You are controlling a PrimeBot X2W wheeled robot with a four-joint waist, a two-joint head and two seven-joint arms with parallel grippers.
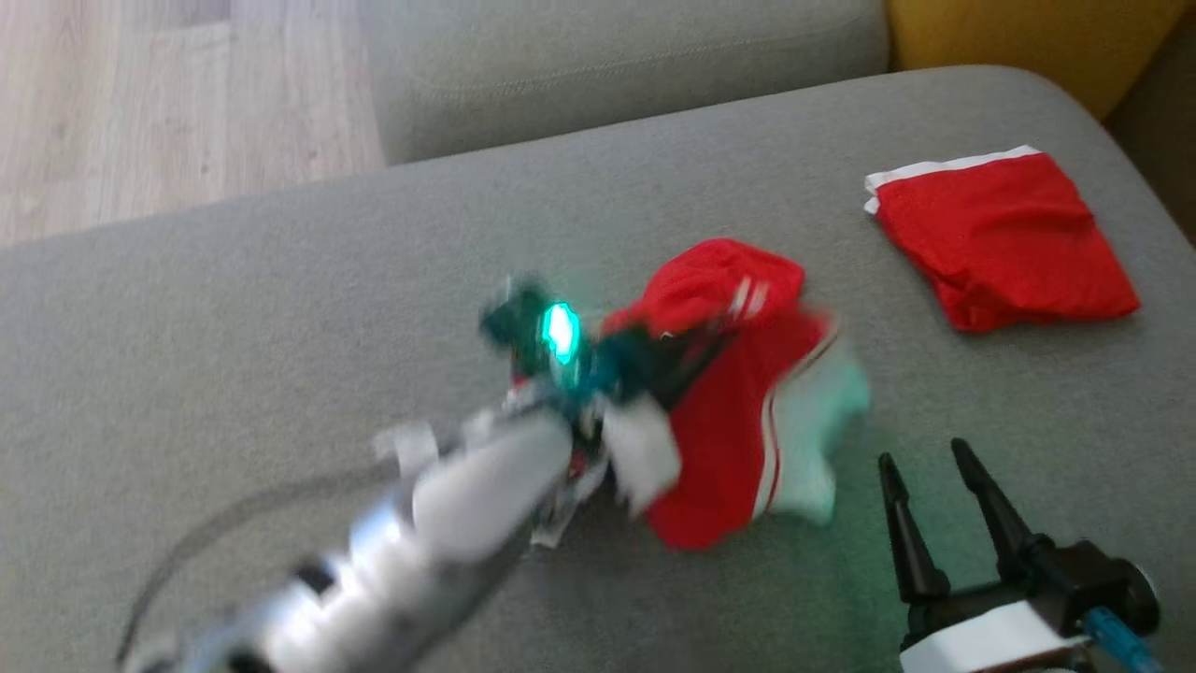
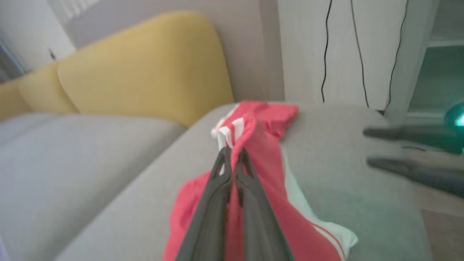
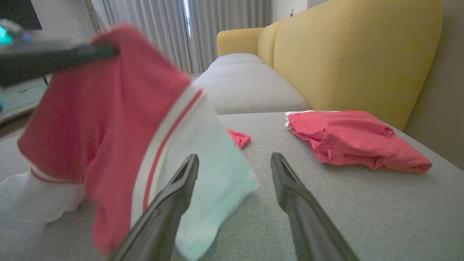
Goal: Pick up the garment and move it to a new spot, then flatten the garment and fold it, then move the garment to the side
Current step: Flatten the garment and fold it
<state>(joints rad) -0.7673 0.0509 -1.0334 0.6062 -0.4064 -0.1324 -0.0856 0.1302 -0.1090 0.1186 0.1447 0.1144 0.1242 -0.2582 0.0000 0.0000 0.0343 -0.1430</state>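
The left gripper (image 2: 232,154) is pinched tight on a fold of the garment (image 1: 719,439) (red, white-striped, with a pale panel), holding that end up off the grey cushion (image 1: 280,327) near its middle. The garment's long axis runs far edge to near edge, pale hem on the right. The right gripper (image 1: 923,451) gapes empty just beside it.

Soft even daylight, heavy motion blur mid-frame
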